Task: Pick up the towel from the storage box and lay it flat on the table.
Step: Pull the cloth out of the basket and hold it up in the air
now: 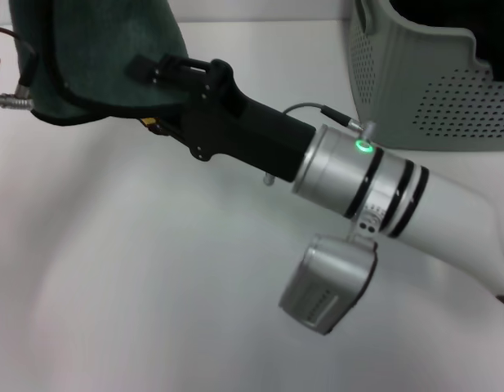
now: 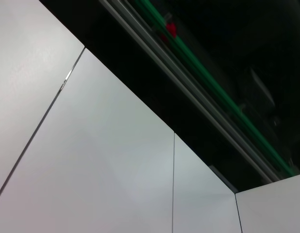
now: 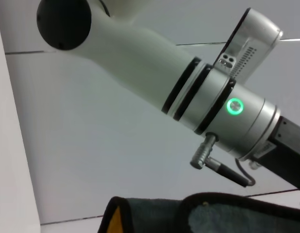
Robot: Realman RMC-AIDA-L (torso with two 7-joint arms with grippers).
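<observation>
Up high, right gripper fingers are part open at the edge of the towel (green face out).

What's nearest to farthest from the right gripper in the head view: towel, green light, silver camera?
1. towel: touching the right gripper, upper left.
2. green light: on the wrist ring, middle.
3. silver camera: under the arm, lower down.

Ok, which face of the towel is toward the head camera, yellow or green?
The dark green one: the towel shows green almost throughout, with just a yellow sliver at its lower edge.
</observation>
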